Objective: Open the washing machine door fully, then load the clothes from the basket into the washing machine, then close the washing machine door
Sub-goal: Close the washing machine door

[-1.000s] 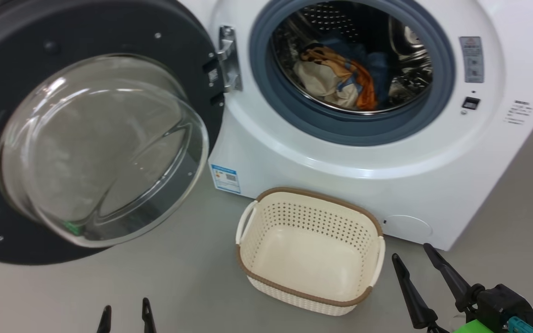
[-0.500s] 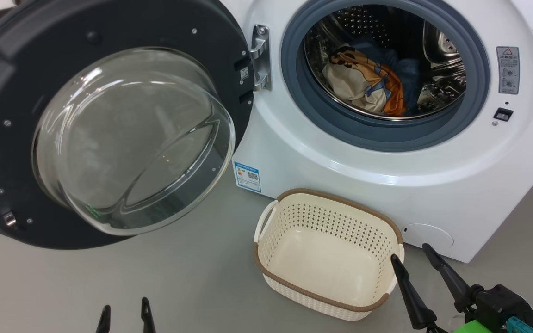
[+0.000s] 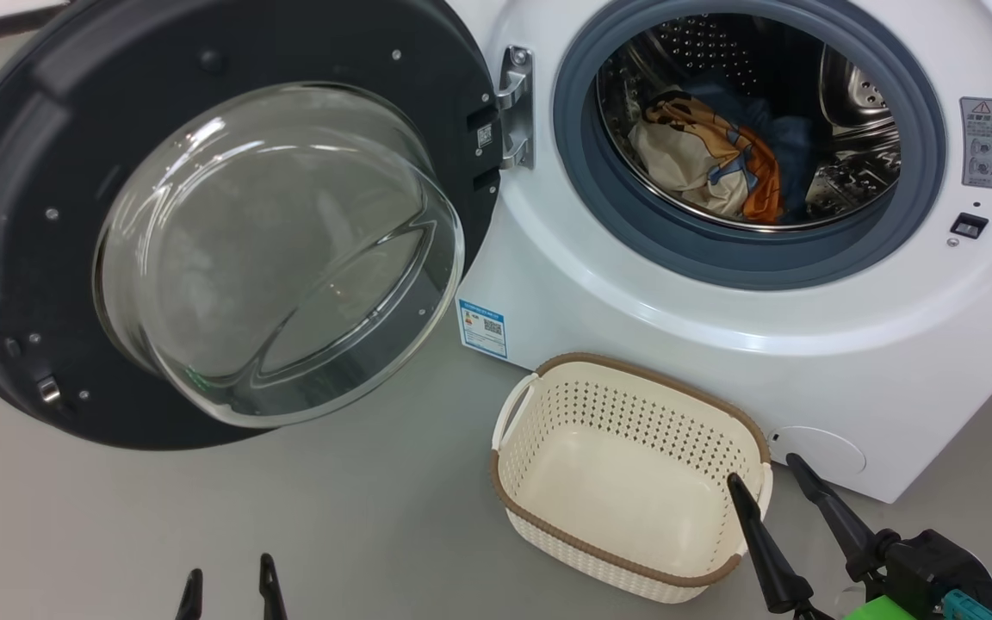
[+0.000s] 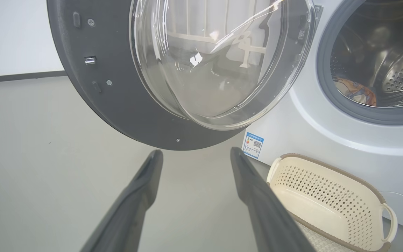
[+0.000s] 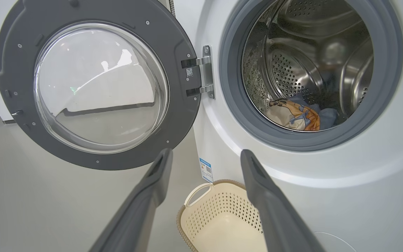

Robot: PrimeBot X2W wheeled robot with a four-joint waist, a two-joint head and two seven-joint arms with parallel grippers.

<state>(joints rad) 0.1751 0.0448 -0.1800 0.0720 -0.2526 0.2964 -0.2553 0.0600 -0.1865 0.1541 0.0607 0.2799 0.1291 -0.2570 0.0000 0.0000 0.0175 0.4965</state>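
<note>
Loading is judged complete; door closure is judged to be the step in hand.

The washing machine door (image 3: pixel 281 250) is seen swung wide at the upper left of the head view. Its glass bowl faces the camera, and it hangs from the hinge (image 3: pixel 515 108) at the upper centre. The clothes (image 3: pixel 703 164) are seen inside the drum (image 3: pixel 858 95) at the upper right, and no cloth is noted across the grey-blue seal. The basket (image 3: pixel 634 413) stands on the floor (image 3: pixel 332 517) at the lower centre, just in front of the washing machine (image 3: pixel 634 327). No garment is seen in it.

The left end effector (image 3: pixel 230 568) is at the bottom left, fingers spread, with nothing between them. The right end effector (image 3: pixel 763 469) is at the lower right, likewise spread and empty. Its tips are beside the basket's right end; contact cannot be confirmed.

Recommended:
- The door is to be pushed from its outer face near the free edge, far from the hinge, where least effort is judged to be needed.
- The left end effector is judged the better placed.
- The glass bowl is to be avoided as a contact surface.
- The push should be carried through until the latch is judged engaged.
- The door's sweep past the basket is to be checked.
</note>
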